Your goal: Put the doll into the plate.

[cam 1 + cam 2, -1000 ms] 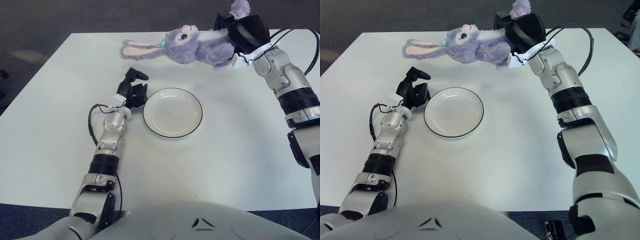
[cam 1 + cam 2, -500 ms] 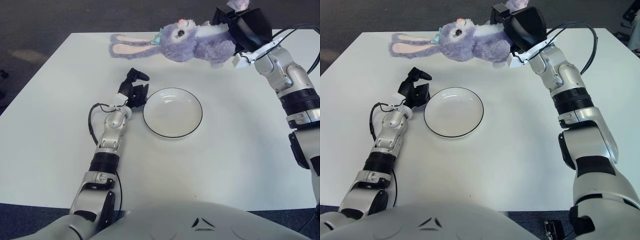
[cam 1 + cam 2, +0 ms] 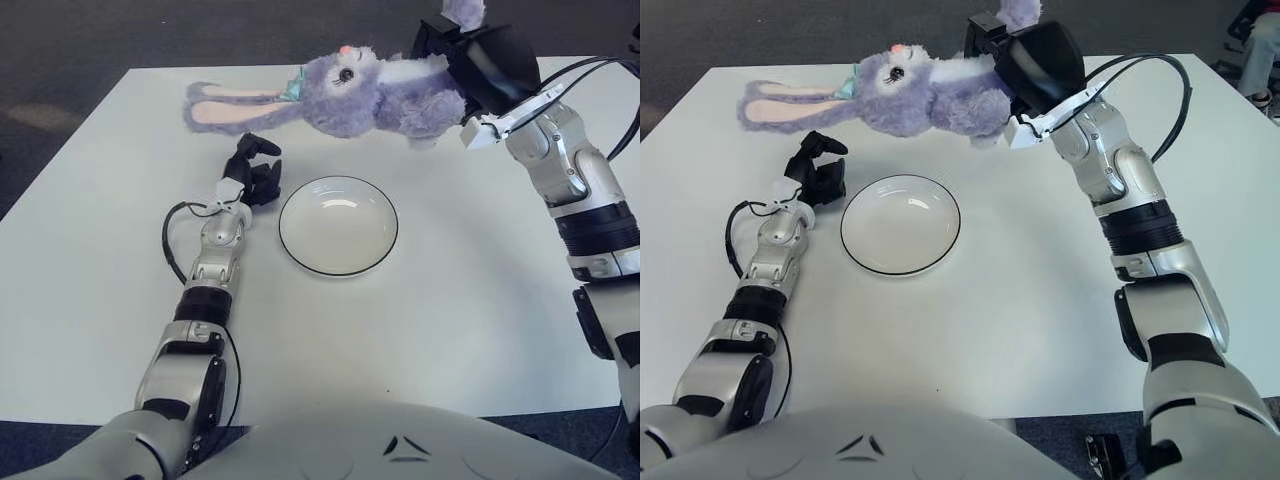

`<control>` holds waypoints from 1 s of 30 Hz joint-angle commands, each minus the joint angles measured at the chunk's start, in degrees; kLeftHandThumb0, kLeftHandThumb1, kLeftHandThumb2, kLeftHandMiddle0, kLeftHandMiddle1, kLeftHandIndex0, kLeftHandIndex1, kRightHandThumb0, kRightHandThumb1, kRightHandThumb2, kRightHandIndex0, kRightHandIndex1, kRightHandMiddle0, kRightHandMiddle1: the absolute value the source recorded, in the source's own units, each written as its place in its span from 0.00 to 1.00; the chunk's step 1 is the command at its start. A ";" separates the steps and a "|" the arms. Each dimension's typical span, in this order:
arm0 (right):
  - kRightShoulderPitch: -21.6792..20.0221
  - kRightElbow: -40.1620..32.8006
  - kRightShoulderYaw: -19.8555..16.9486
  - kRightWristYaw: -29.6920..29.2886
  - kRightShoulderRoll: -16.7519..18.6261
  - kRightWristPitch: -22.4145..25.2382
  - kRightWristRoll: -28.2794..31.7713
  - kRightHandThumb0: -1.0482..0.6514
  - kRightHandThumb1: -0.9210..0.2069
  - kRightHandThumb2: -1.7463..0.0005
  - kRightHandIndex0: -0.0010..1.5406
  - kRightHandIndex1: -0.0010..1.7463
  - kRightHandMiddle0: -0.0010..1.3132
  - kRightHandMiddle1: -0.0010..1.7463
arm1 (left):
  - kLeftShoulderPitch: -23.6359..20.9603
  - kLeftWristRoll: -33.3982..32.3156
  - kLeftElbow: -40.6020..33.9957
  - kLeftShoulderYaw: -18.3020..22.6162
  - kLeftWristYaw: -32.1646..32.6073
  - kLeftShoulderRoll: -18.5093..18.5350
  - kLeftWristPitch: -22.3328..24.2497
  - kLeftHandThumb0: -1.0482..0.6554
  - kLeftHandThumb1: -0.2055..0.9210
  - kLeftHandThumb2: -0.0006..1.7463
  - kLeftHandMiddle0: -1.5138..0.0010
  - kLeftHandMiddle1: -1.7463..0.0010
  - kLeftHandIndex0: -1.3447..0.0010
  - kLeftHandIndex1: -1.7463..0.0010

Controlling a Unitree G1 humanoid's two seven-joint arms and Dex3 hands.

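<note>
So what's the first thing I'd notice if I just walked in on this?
Most likely the purple plush bunny, held up over the far side of the white table by the right hand. Just nearer sits an empty white plate, with the left hand showing beside its left edge.

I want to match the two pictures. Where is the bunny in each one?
Left eye view: the bunny is top middle, held by the right hand, ears pointing left.
Right eye view: same bunny, top and further left.
Shared landmark: the plate just below it, beside the left hand.
</note>
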 commanded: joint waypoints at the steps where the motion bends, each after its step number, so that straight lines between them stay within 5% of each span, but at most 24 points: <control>1: 0.18 -1.75 -1.69 0.95 0.72 0.39 1.71 0.33 0.59 0.21 0.79 1.00 0.49 1.00 | 2.66 0.56 4.84 0.53 0.57 0.89 1.82 0.39 0.79 0.48 0.44 0.00 0.75 0.00; 14: 2.38 -5.93 -3.32 0.21 1.71 1.75 -0.42 0.34 0.57 0.22 0.79 1.00 0.48 1.00 | 0.52 0.37 9.79 0.98 0.58 1.85 -0.59 0.39 0.79 0.48 0.43 0.00 0.75 0.00; 30: 6.95 -12.94 -5.63 7.46 4.52 4.48 7.62 0.34 0.56 0.23 0.80 1.00 0.48 1.00 | -2.26 -1.66 16.12 2.63 0.19 2.29 -4.01 0.40 0.83 0.45 0.43 0.00 0.77 0.00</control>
